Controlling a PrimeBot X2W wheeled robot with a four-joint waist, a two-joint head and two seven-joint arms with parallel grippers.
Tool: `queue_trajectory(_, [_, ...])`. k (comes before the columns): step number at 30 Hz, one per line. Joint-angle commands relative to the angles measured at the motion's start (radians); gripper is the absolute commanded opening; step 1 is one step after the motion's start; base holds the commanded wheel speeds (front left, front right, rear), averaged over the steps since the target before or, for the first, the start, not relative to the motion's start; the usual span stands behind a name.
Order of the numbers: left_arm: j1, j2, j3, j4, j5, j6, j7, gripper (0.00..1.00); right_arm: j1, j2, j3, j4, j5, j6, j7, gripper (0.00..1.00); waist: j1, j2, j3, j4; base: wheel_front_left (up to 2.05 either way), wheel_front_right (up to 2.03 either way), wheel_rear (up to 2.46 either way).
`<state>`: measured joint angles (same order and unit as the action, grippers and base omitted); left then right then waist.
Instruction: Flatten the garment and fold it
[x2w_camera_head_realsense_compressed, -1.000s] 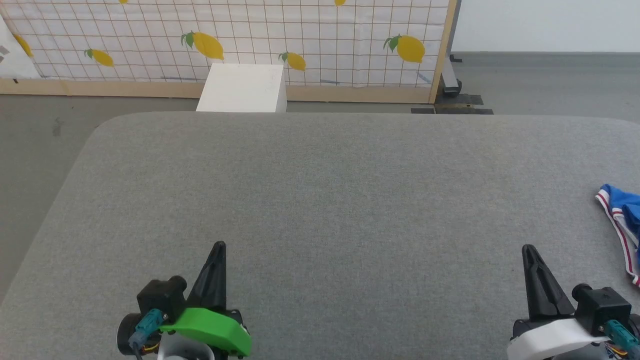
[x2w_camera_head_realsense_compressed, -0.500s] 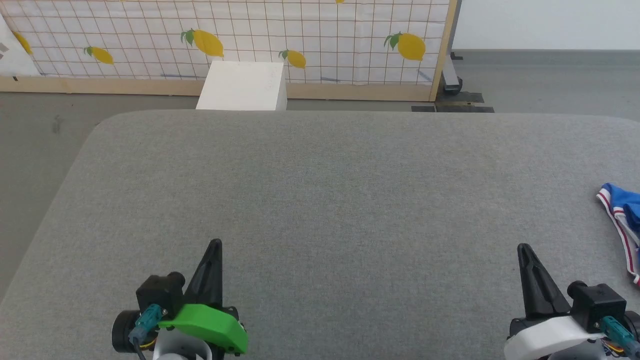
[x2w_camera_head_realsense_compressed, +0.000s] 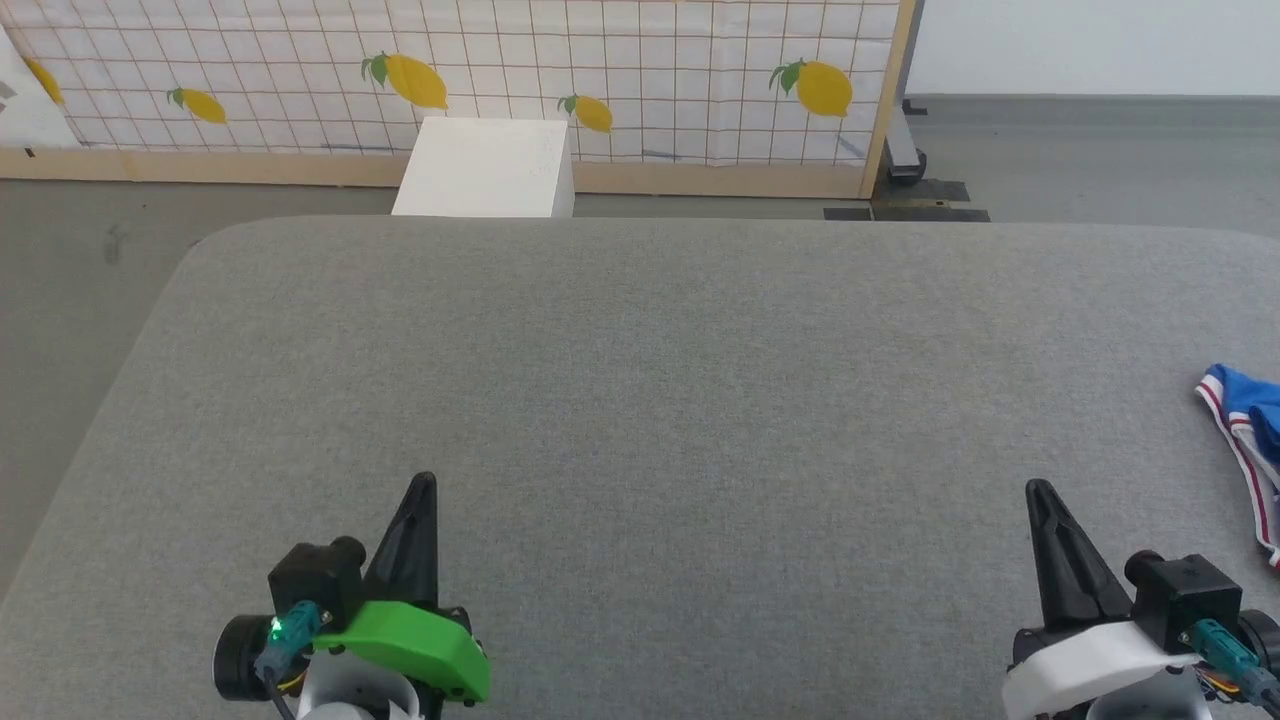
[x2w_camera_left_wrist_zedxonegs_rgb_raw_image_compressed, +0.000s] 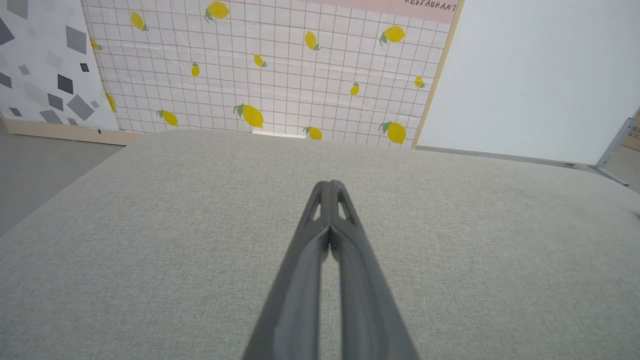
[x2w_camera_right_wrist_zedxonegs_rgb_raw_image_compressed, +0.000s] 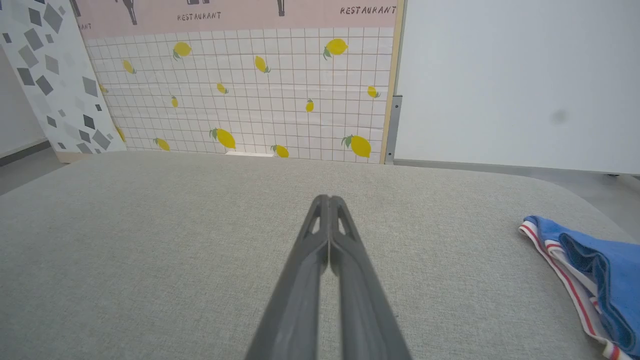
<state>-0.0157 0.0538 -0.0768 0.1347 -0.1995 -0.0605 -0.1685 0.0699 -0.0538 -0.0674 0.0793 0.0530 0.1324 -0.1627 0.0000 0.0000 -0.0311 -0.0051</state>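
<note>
Your garment (x2w_camera_head_realsense_compressed: 1245, 430), a blue bundle cut off by the frame so its long axis is probably unreadable, lies on the grey table (x2w_camera_head_realsense_compressed: 640, 380) to the right of your right gripper (x2w_camera_head_realsense_compressed: 1040, 492), the nearer one. Your left gripper (x2w_camera_head_realsense_compressed: 424, 485) sits well apart. Both pairs of fingers are pressed together, empty.

"RESTAURANT" in dark capitals reads twice on the pink band (x2w_camera_right_wrist_zedxonegs_rgb_raw_image_compressed: 240, 15) atop the lemon-print panel (x2w_camera_right_wrist_zedxonegs_rgb_raw_image_compressed: 250, 100) in right wrist view, once more, top clipped, in left wrist view; nothing else legible.

surface: grey fabric table (x2w_camera_head_realsense_compressed: 640, 350) | on it: blue garment (x2w_camera_head_realsense_compressed: 1248, 402), right edge
</note>
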Motion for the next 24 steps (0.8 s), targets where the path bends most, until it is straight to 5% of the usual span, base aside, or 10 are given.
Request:
queue_trajectory(1, [0.006, -0.001, 0.005, -0.008, 0.021, 0.006, 0.006, 0.00, -0.017, 0.001, 0.004, -0.009, -0.009, -0.001, 0.007, 0.00, 0.0000, 0.0000, 0.000, 0.000, 0.00, 0.00, 0.00])
queue_trajectory(24, [0.009, -0.002, 0.026, -0.044, 0.072, 0.021, 0.053, 0.00, -0.033, 0.002, 0.022, -0.029, -0.022, -0.001, 0.052, 0.00, 0.0000, 0.0000, 0.009, 0.002, 0.00, 0.00, 0.00])
